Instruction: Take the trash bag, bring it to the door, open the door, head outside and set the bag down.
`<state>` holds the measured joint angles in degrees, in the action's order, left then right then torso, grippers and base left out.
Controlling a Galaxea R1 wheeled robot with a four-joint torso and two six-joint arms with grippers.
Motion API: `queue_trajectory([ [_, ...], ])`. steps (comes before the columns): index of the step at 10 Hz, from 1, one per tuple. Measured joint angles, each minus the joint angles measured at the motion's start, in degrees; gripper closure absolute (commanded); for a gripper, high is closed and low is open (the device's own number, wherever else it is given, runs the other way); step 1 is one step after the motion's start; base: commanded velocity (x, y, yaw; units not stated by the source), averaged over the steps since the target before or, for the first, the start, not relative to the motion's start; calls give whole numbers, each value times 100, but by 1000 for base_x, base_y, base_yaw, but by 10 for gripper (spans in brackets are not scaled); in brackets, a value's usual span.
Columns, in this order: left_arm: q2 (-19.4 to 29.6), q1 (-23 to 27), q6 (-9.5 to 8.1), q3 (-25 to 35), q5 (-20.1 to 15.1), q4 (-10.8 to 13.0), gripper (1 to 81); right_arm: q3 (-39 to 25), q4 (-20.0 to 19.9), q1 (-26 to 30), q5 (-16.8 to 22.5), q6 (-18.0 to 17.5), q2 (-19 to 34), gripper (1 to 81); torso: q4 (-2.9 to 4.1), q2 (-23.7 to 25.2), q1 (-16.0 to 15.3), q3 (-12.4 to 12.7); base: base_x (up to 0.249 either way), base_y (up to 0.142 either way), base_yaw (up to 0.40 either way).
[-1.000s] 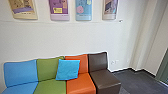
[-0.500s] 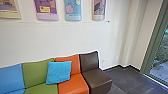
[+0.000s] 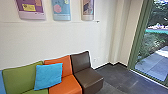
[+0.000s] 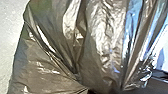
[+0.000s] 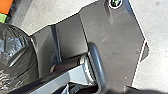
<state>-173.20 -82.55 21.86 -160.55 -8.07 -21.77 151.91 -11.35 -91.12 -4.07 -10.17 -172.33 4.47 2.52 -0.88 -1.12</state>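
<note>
The dark, shiny trash bag (image 4: 102, 37) looms large in the left wrist view, its plastic drawn into tight folds. Those folds meet at my left gripper (image 4: 105, 90), which is shut on the bag. Part of the same trash bag (image 5: 15, 55) also shows in the right wrist view, beside my base plate. In the head view, a green frame (image 3: 137, 40) holds tall glass at the right, with the paved outside ground (image 3: 152, 62) behind it; I cannot tell whether this part is the door.
A row of seats runs along the white wall, with a green seat (image 3: 23, 77), an orange seat (image 3: 65, 83) and a brown seat (image 3: 87, 75). A blue cushion (image 3: 48, 76) rests on it. Dark floor (image 3: 120, 80) lies between the seats and the glass. Posters hang above.
The head camera has turned to the right: the seats and posters have shifted left across the view, and the green frame, glass and outdoor paving have come into sight.
</note>
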Motion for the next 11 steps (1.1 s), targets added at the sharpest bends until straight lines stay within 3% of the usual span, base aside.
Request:
queue_trajectory([
  [11, -59, -16, 44, 0, 11, 2, 811, 5, 0, 0, -26, 0, -66, 10, 0, 0, 0, 0, 0, 0, -318],
])
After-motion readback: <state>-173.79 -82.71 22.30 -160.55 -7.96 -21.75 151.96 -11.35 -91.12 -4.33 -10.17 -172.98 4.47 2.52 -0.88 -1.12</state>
